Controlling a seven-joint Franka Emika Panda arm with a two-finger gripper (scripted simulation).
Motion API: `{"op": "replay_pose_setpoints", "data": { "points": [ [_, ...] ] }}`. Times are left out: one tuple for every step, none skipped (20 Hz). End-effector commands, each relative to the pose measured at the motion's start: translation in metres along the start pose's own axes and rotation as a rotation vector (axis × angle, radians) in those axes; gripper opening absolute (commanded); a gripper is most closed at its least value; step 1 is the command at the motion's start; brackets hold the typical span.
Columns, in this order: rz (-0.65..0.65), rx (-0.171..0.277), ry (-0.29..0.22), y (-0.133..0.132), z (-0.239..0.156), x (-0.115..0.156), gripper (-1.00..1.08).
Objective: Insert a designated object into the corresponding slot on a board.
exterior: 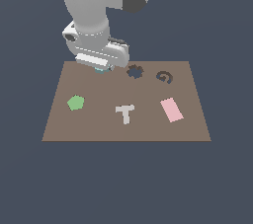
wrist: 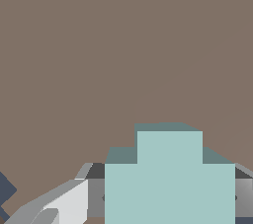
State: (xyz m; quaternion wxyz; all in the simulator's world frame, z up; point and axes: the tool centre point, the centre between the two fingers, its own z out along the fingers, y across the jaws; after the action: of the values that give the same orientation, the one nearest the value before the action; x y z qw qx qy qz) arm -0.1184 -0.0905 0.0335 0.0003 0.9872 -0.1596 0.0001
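In the exterior view, the gripper is being held low over the far edge of the brown board, and a sliver of the pale teal block is being glimpsed beneath it, left of the gear-edged slot. A green pentagon and pink rectangle are being shown nearer. In the wrist view, the pale teal block is being gripped between the fingers, above the board.
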Motion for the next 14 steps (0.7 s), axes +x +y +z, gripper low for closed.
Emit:
{"op": "replay_pose_setpoints", "data": {
  "points": [
    [0.073,0.000,0.001,-0.009,-0.001,-0.006,-1.00],
    [0.104,0.000,0.001,-0.013,-0.001,-0.009,-1.00],
    [0.135,0.000,0.000,-0.017,-0.001,-0.011,-1.00],
    [0.167,0.000,0.000,-0.022,-0.002,-0.014,-1.00],
    [0.198,0.000,0.000,-0.026,-0.002,-0.016,-1.00],
    [0.230,0.000,0.000,-0.031,-0.002,-0.018,-1.00],
    [0.261,0.000,0.000,-0.035,-0.002,-0.020,-1.00],
    [0.292,0.000,0.000,-0.040,-0.003,-0.021,-1.00],
    [0.323,0.000,0.000,-0.044,-0.003,-0.023,-1.00],
    [0.354,0.000,0.000,-0.049,-0.003,-0.024,-1.00],
    [0.384,0.000,0.000,-0.054,-0.004,-0.026,-1.00],
    [0.415,0.000,0.000,-0.058,-0.004,-0.027,-1.00],
    [0.445,0.000,0.000,-0.063,-0.004,-0.028,-1.00],
    [0.473,0.000,0.000,-0.067,-0.004,-0.028,-1.00]
  ]
}}
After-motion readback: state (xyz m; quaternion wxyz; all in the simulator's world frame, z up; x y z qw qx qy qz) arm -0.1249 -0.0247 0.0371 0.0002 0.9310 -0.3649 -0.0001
